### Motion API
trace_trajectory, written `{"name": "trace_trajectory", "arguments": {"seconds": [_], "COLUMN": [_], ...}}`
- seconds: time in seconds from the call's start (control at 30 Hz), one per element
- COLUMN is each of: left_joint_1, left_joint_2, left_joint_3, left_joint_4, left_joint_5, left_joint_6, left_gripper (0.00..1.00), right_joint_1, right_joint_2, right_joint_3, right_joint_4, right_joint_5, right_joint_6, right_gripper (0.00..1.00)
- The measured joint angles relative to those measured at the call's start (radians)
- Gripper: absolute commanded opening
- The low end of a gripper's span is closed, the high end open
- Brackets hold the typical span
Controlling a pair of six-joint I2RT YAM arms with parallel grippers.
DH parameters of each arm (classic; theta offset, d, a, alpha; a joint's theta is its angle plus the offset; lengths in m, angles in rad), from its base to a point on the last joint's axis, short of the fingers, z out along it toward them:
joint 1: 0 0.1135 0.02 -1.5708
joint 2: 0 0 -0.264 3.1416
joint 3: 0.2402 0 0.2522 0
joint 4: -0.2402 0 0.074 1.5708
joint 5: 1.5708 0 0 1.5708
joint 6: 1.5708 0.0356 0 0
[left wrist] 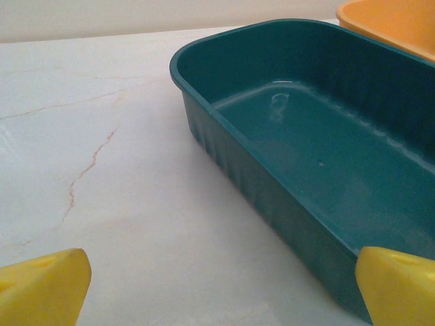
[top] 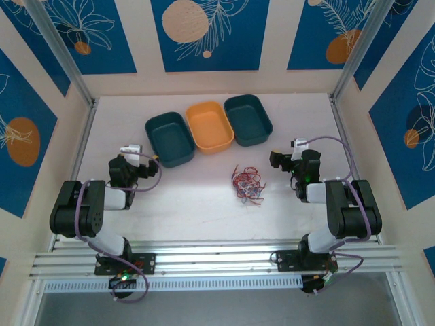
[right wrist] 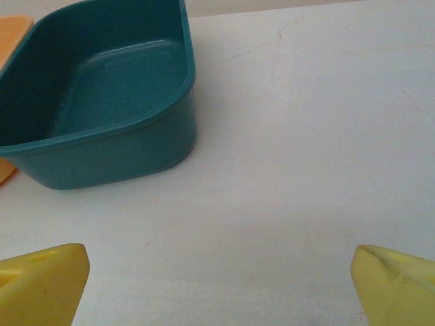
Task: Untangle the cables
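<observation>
no words, numbers or brand marks can be read anywhere from where i stand. the blue wall panels [top: 207, 34] carry only drawn leaves and orange circles, and the three tubs [top: 211, 127] are plain, without any label.

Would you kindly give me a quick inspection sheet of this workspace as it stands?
Surface: pale, faintly veined table, no spills seen.
Job's things: cables, one loose red-white-bluish tangle right of centre.
Clutter: left teal tub, orange tub, right teal tub, a far-side row, empty.
Grippers: left gripper and right gripper both open, holding nothing.
Cables: purple-grey arm cables loop along both arms.
Surroundings: blue leaf-print wall panels; aluminium rail near edge.
</observation>
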Motion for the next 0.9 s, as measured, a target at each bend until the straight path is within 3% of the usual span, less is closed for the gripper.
{"name": "trace_trajectory", "arguments": {"seconds": [0.2, 0.4, 0.5, 0.67, 0.8, 0.9], "left_joint_1": [0.0, 0.0, 0.0, -0.017, -0.105, -0.238], "left_joint_2": [-0.048, -0.204, -0.324, -0.494, -0.559, -0.576], "left_joint_3": [-0.034, -0.048, -0.044, 0.034, 0.098, 0.119], "left_joint_4": [0.011, -0.043, -0.138, -0.365, -0.506, -0.595], "left_joint_5": [-0.016, -0.035, -0.056, -0.061, -0.079, -0.122], "left_joint_6": [-0.004, -0.011, -0.041, -0.179, -0.289, -0.37], "left_gripper": [1.0, 1.0, 1.0, 1.0, 1.0, 1.0], "right_joint_1": [0.0, -0.011, -0.006, 0.012, 0.045, 0.107], "right_joint_2": [-0.001, -0.098, -0.198, -0.327, -0.373, -0.387], "right_joint_3": [0.002, 0.047, 0.084, 0.232, 0.33, 0.352], "right_joint_4": [-0.006, -0.156, -0.26, -0.581, -0.816, -0.982], "right_joint_5": [0.001, 0.025, 0.076, 0.18, 0.222, 0.23], "right_joint_6": [0.004, 0.03, 0.046, 0.134, 0.216, 0.281], "right_gripper": [0.99, 0.99, 0.99, 0.99, 0.98, 0.92]}}
